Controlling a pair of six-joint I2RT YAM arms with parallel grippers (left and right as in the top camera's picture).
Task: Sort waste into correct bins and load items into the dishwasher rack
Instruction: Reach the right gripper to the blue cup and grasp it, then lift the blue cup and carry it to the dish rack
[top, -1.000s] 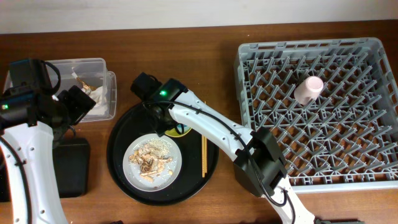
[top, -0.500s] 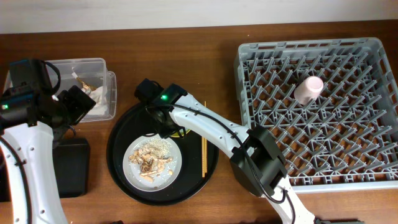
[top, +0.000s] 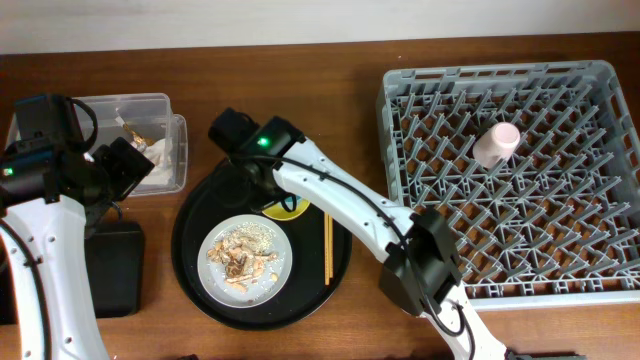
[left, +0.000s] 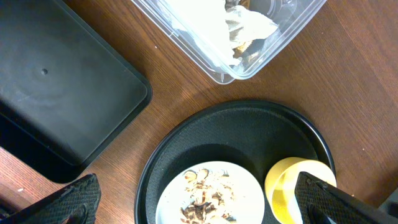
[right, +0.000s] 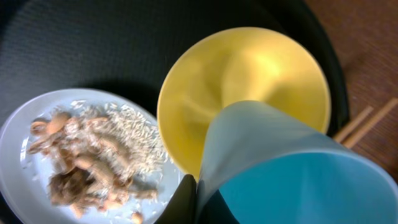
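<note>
My right gripper (right: 194, 200) is shut on the rim of the light-blue cup (right: 292, 174) and holds it just above the yellow bowl (right: 249, 81) on the round black tray. The grey-white plate (right: 18, 146) with rice and food scraps (right: 81, 162) lies beside the bowl. The chopsticks (top: 328, 248) lie on the tray's right side. The pink cup (top: 497, 143) sits in the grey rack (top: 520, 285). My left gripper (top: 125, 165) is open and empty by the clear box (left: 205, 62), which holds paper wrappers (left: 242, 28).
The shallow black rectangular tray (top: 112, 265) lies at the left front, also in the left wrist view (left: 56, 93). The large round black tray (top: 195, 240) sits mid-table. The rack fills the right side.
My right gripper dipped toward the bowl, then rose and shifted back with the blue cup; more of the yellow bowl shows now. The left arm has not moved.
</note>
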